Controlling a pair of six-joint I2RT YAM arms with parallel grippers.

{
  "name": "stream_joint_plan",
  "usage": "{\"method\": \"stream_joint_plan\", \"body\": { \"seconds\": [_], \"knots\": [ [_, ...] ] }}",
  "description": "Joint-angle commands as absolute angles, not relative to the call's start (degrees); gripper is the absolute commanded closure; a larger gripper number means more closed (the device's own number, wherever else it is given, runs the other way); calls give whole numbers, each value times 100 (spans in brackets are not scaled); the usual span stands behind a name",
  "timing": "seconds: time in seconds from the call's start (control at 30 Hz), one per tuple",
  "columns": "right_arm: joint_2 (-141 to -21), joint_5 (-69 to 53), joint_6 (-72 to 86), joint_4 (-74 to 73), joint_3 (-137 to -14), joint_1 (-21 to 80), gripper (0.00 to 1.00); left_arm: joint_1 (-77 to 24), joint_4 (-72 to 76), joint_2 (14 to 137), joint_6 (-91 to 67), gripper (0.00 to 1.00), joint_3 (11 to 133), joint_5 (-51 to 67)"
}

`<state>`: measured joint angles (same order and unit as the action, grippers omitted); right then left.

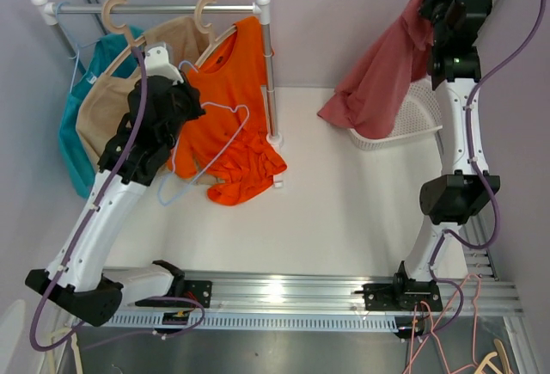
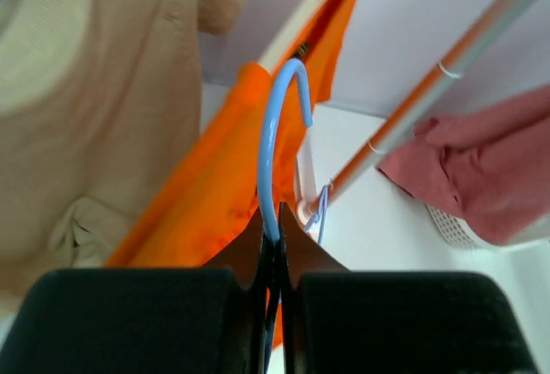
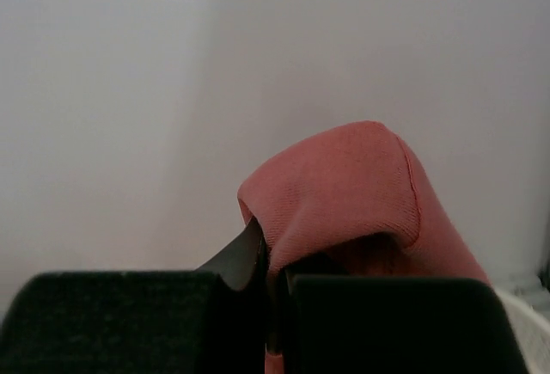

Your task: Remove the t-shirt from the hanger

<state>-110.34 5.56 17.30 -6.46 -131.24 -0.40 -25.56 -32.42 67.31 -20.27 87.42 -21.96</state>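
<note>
The right arm (image 1: 460,125) is holding the red t-shirt (image 1: 382,73) high above the white basket (image 1: 421,114) at the far right of the tabletop (image 1: 344,202), its jaws clenched on a fold of the cloth. The left arm (image 1: 112,202) is gripping the bare blue wire hanger (image 2: 265,146) just below its hook, jaws pinched shut on it, beside the orange shirt (image 1: 241,56). The shirt is off the hanger, so the separating step is looking complete. The next move is probably calling for lowering the shirt and releasing it into the basket.

no readable text, labels, brands or numbers in any view
</note>
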Motion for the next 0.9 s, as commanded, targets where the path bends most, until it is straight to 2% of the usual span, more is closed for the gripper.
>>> {"method": "stream_joint_plan", "body": {
  "seconds": [0.0, 0.1, 0.2, 0.33, 0.37, 0.4, 0.43, 0.47, 0.63, 0.87],
  "knots": [
    [-11170, 729, 2170, -2123, -13184, -106, 100, -2347, -2611, 6758, -1653, 100, 8876, -1986],
    [-11732, 967, 2504, -3451, -13061, -175, 100, -2276, -2409, 7004, -1460, 99, 9026, -1672],
    [-12389, 486, 2593, -3919, -12797, -351, 100, -2276, -2066, 7189, -1284, 99, 9079, -1434],
    [-13174, 185, 2610, -4385, -13139, -553, 100, -2276, -1644, 7277, -1046, 99, 9132, -951],
    [-13279, 71, 2663, -4699, -13488, -597, 90, -2276, -1591, 7356, -941, 100, 9245, -897],
    [-13385, 140, 2733, -4954, -13717, -624, 36, -2276, -1504, 7400, -880, 99, 9263, -827],
    [-13429, 306, 2777, -5140, -13876, -641, 14, -2276, -1416, 7435, -827, 99, 9281, -687],
    [-13308, 673, 2716, -5185, -13895, -615, 1, -2276, -1319, 7462, -696, 99, 9264, -633],
    [-11571, 905, 2549, -4064, -12360, -571, 1, -2276, -730, 7453, -536, 99, 9132, -615],
    [-10005, 712, 2505, -3543, -11093, -571, 0, -2276, -879, 8234, -369, 99, 10054, -844]
  ]
}}
